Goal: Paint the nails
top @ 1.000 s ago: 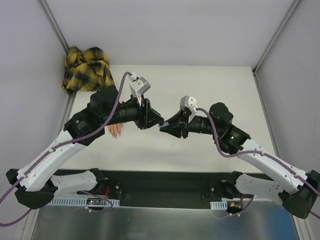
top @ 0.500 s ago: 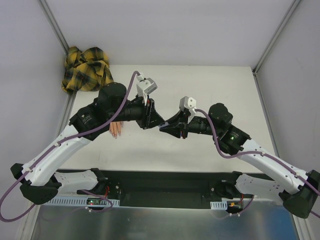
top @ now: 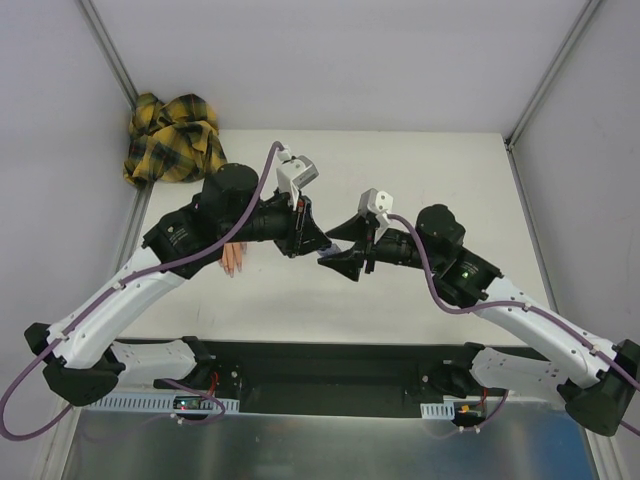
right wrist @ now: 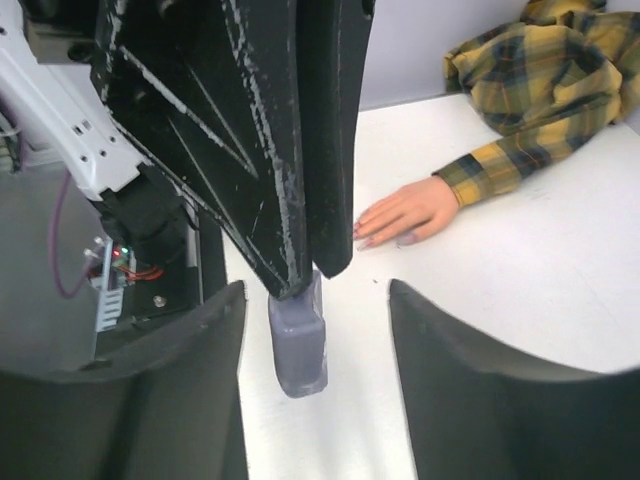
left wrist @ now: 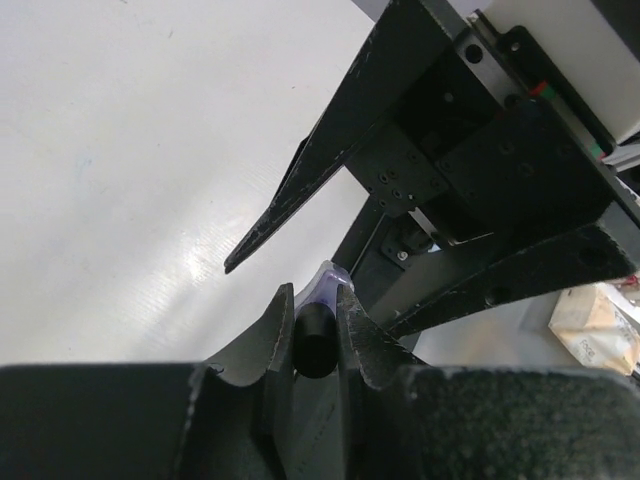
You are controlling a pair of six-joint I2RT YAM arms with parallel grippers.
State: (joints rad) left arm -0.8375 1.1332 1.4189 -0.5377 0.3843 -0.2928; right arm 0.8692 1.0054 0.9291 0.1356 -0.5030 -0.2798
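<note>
Purple bottle (right wrist: 298, 345) is hung by its black cap (left wrist: 313, 345), clamped in the left gripper (left wrist: 315, 295); right gripper (right wrist: 315, 300) fingers are spread clear of it. Nails (right wrist: 368, 238) are seen beyond at one o'clock. Unsupported, the bottle could be dropped if the cap loosens.

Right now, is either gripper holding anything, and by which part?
The left gripper holds the small purple bottle by its black cap, pinched between its fingers. The right gripper stands open on either side of the bottle's body, holding nothing.
</note>
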